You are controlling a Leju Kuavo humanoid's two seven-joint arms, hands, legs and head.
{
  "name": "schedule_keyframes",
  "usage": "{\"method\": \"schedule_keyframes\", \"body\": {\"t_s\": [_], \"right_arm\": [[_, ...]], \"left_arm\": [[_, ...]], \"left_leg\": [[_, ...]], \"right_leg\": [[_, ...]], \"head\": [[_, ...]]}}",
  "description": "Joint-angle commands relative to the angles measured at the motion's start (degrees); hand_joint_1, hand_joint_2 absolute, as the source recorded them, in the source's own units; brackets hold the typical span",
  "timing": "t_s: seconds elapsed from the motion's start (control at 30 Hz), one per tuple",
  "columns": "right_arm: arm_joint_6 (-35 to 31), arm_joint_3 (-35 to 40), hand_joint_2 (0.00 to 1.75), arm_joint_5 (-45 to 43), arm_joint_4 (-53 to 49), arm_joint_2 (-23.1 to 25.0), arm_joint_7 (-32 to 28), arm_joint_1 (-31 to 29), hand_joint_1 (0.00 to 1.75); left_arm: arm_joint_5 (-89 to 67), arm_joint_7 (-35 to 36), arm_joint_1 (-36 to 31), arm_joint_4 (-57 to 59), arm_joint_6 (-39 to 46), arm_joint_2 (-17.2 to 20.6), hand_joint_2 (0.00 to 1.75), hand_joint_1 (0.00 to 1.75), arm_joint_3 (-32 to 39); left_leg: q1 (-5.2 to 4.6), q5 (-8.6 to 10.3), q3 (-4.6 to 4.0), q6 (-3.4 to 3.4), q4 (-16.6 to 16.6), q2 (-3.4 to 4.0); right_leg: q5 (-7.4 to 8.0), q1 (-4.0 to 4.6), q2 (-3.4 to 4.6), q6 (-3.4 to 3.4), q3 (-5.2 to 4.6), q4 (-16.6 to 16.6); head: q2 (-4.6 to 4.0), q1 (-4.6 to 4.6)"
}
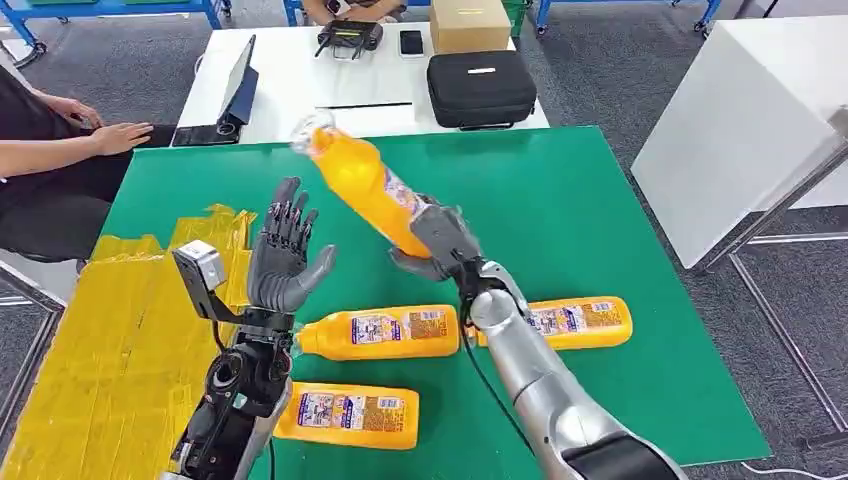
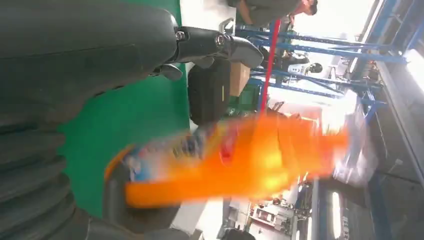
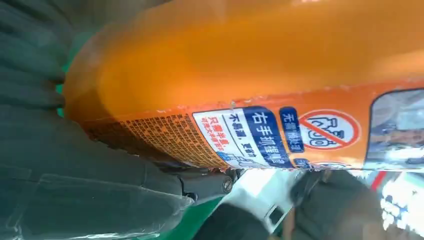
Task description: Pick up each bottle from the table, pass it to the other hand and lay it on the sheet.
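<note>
The green surface fills the middle of the head view, with a white table behind it and another white table off to the right. A crinkled yellow sheet covers the left end of the green surface and hangs past its edge. On the far white table sit a black case, a cardboard box, a tablet propped on its stand, a phone and a black controller. A person's arm rests at the left, the hand flat on the table corner.

The right hand is raised above the green surface and grips the lifted bottle around its base, the bottle tilted with its clear cap pointing up and away to the left. The left hand stands upright just beside that bottle, palm facing it, fingers spread and holding nothing, not touching it.

Three more orange bottles lie flat on the green surface: the middle bottle near the left wrist, the right bottle partly behind the right forearm, and the near bottle closest to the robot.
</note>
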Motion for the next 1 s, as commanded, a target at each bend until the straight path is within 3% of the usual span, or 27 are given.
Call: {"method": "schedule_keyframes", "body": {"t_s": [0.03,0.17,0.23,0.43,0.53,0.67,0.8,1.0], "right_arm": [[-3.07,11.01,1.75,5.42,14.02,4.5,2.95,-11.37,1.75],[-4.28,16.07,1.75,4.55,14.68,4.87,3.56,-11.11,1.75],[-3.65,17.55,1.75,0.11,15.27,4.87,3.21,-11.13,1.75],[-7.27,23.94,1.75,4.02,17.33,4.87,4.94,-11.24,1.75],[-8.96,32.35,1.75,8.56,16.87,4.87,7.37,-9.7,1.75],[-10.92,37.33,1.75,9.32,15.88,4.87,9.26,-7.62,1.75],[-12.81,46.25,1.75,15.94,14.05,4.87,10.81,-4.09,1.75],[-12.78,49.18,1.75,19.28,12.65,4.87,10.75,-2.57,1.75]], "left_arm": [[2.08,1.78,-4.42,1.97,0.79,-0.7,1.75,0.0,-0.55],[3.35,1.51,-5.85,3.56,1.57,-0.99,1.75,0.0,-0.87],[3.73,1.16,-6.11,3.61,2.78,-0.73,1.75,0.0,-1.32],[4.86,1.17,-5.38,2.92,4.22,-0.49,1.75,0.0,-1.81],[5.91,0.99,-5.67,2.68,5.64,-0.18,1.75,0.0,-1.78],[6.23,1.02,-5.6,2.14,6.29,0.19,1.75,0.0,-1.49],[6.62,1.0,-4.18,-0.12,7.58,0.6,1.75,0.0,0.73],[6.48,1.23,-3.77,-0.73,7.77,0.5,1.75,0.0,2.13]], "left_leg": [[0.01,-0.1,0.05,-0.12,0.11,0.1],[-0.06,-0.09,0.08,-0.13,0.08,0.04],[-0.04,-0.09,0.11,-0.14,0.05,-0.01],[-0.04,-0.08,0.14,-0.13,0.01,-0.03],[-0.08,-0.02,0.03,-0.06,-0.01,-0.04],[-0.04,-0.05,0.15,-0.12,-0.06,-0.05],[-0.03,-0.07,0.18,-0.14,-0.06,-0.07],[-0.01,-0.08,0.15,-0.18,-0.03,-0.26]], "right_leg": [[-0.07,0.02,0.01,-0.13,0.02,0.11],[-0.08,-0.06,-0.04,-0.15,0.06,0.1],[-0.08,-0.06,-0.09,-0.15,0.11,0.05],[-0.08,-0.06,-0.11,-0.15,0.14,0.0],[-0.02,-0.1,-0.07,-0.06,0.03,-0.01],[-0.05,-0.05,-0.11,-0.13,0.16,-0.06],[-0.09,-0.04,-0.14,-0.16,0.17,-0.06],[-0.17,-0.01,-0.36,-0.19,0.15,-0.02]], "head": [[0.0,0.0],[0.0,0.02],[0.0,0.0],[0.0,0.02],[0.0,-0.02],[0.0,0.0],[0.0,0.02],[0.0,0.0]]}}
